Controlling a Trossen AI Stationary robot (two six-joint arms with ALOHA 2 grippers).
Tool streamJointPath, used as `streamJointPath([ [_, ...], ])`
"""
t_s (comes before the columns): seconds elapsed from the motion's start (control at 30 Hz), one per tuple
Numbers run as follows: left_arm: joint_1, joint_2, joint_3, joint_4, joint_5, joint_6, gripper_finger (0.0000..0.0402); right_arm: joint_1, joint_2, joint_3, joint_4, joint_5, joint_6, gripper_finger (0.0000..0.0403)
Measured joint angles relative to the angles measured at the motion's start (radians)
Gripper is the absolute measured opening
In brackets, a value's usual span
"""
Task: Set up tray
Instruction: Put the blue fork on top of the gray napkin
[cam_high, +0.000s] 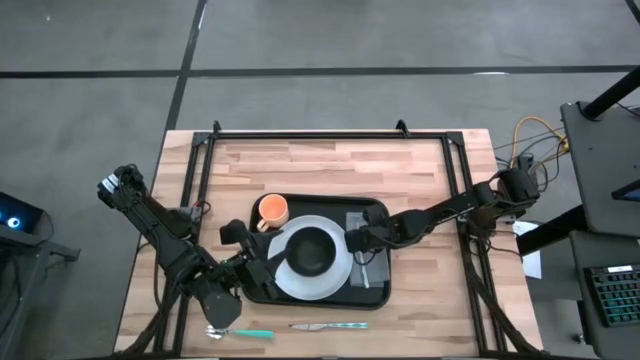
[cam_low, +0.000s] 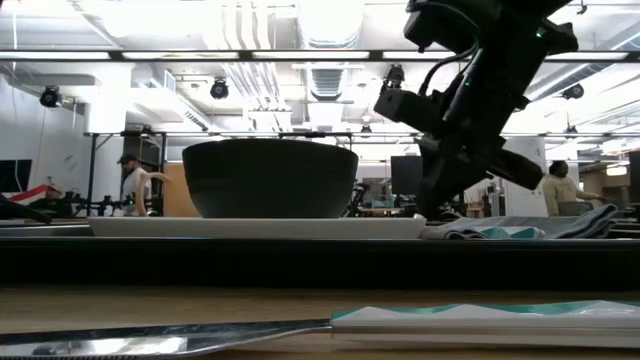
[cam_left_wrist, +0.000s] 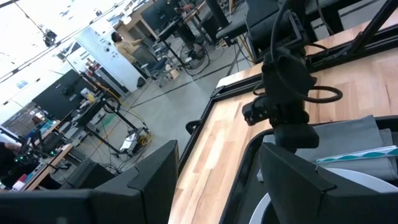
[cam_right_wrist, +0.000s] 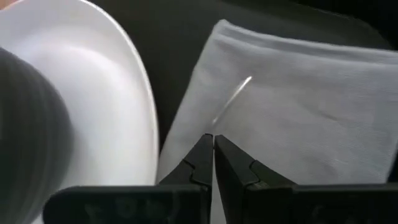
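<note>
The black tray (cam_high: 320, 207) lies mid-table. On it are a white plate (cam_high: 290, 282) bearing a dark bowl (cam_high: 312, 250), an orange cup (cam_high: 272, 210) at its far left, and a grey folded napkin (cam_high: 376, 278) at its right. A teal-handled utensil (cam_low: 495, 232) lies on the napkin. My right gripper (cam_right_wrist: 213, 142) is shut, low over the napkin (cam_right_wrist: 298, 106) beside the plate's right rim (cam_right_wrist: 124, 112). A thin bright metal strip (cam_right_wrist: 233, 99) runs on from its fingertips. My left gripper (cam_left_wrist: 217, 180) is open at the tray's left side, by the plate. My right gripper's shut fingertips (cam_right_wrist: 205, 152) slant down from the table's right, at one end of the thin metal strip on the napkin. I cannot tell whether they grip the strip or touch the napkin.
A teal-handled knife (cam_high: 330, 325) and a teal-handled spoon (cam_high: 238, 332) lie on the wood between the tray and the table's near edge. A black frame (cam_high: 330, 135) runs round the far part of the table. People stand in the room behind.
</note>
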Motion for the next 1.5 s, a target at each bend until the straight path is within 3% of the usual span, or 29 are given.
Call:
streamJointPath([
  [1.2,-0.007,-0.006,-0.001,0.001,0.000,-0.003,0.0204,-0.041,0.042,0.048,0.097,-0.024,-0.122,0.0008],
  [1.37,-0.007,-0.006,-0.001,0.000,0.000,-0.008,0.0204,-0.014,-0.007,0.135,-0.039,0.060,-0.153,0.0008],
  [1.5,-0.009,-0.006,-0.003,-0.001,0.000,-0.027,0.0204,0.056,-0.018,0.251,-0.270,0.070,-0.080,0.0008],
])
